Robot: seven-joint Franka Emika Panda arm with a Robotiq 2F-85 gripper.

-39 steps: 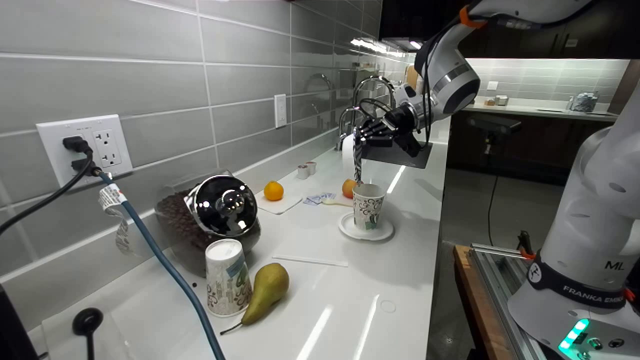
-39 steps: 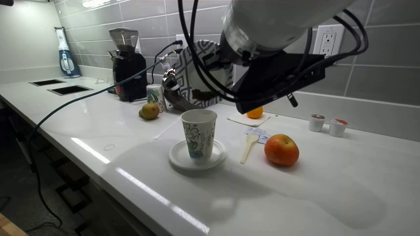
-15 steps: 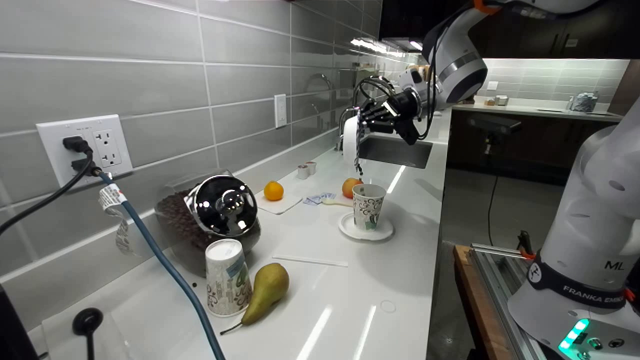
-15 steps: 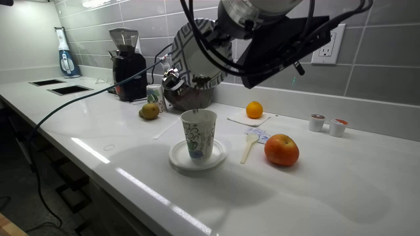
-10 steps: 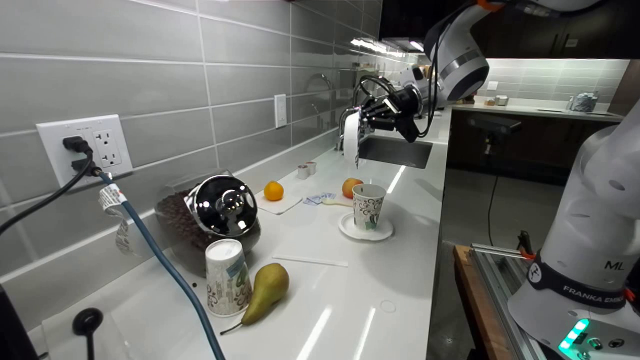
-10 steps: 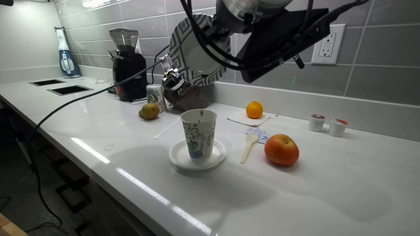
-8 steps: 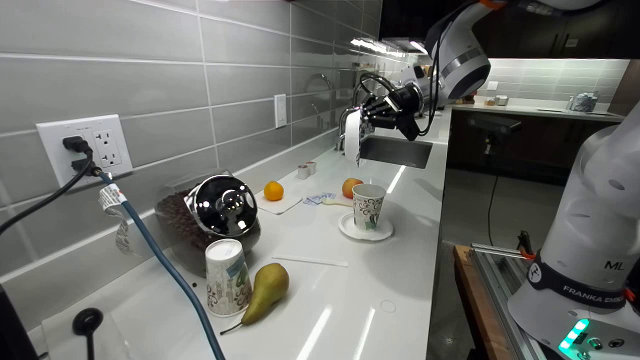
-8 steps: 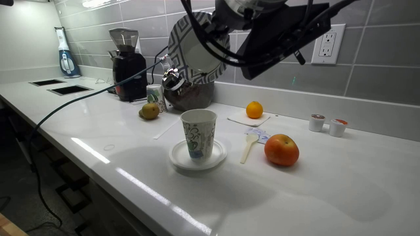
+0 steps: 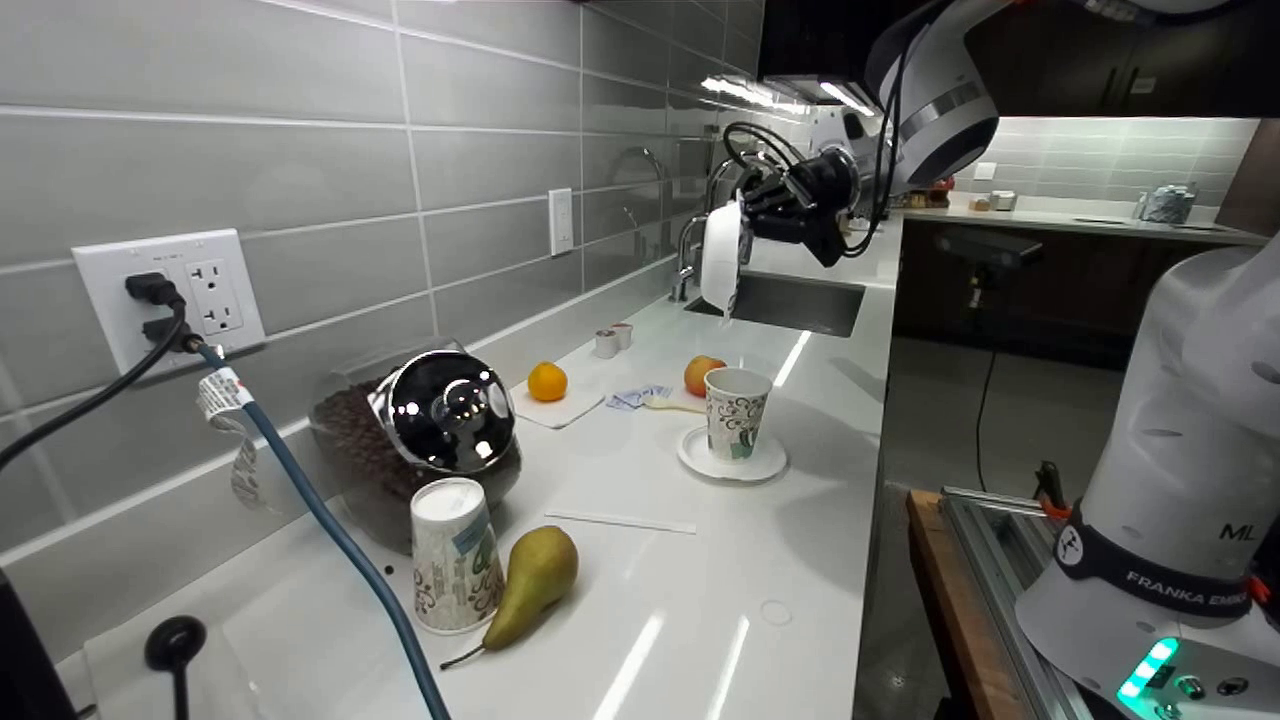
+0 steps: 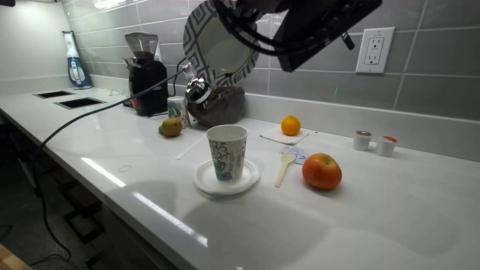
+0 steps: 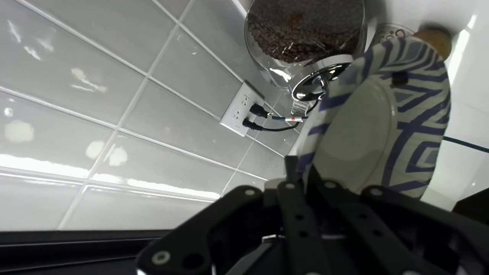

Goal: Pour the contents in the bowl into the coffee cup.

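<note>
The rim of the bowl (image 11: pixel 376 118) is gripped between the closed jaws of the gripper (image 11: pixel 303 172), a hold shown by the wrist view but crossed by black cables (image 10: pixel 268 51) in an exterior view. The bowl is tipped almost onto its edge: its hollow, with one dark bit (image 11: pixel 400 78) near the rim, is seen in the wrist view, its white underside (image 9: pixel 720 258) in an exterior view. Lower down, the coffee cup (image 10: pixel 227 153) is stood upright on a white plate (image 10: pixel 203 178); its floor is hidden by its wall, and whether the bowl is held straight above cannot be told. Near the plate, a spoon (image 10: pixel 283 171), some packets (image 10: pixel 302 157) and a red apple (image 10: pixel 321 171) are laid. An upturned cup (image 9: pixel 455 560) and a pear (image 9: pixel 536 580) are shown whole in an exterior view but partly covered by the bowl in the wrist view.
</note>
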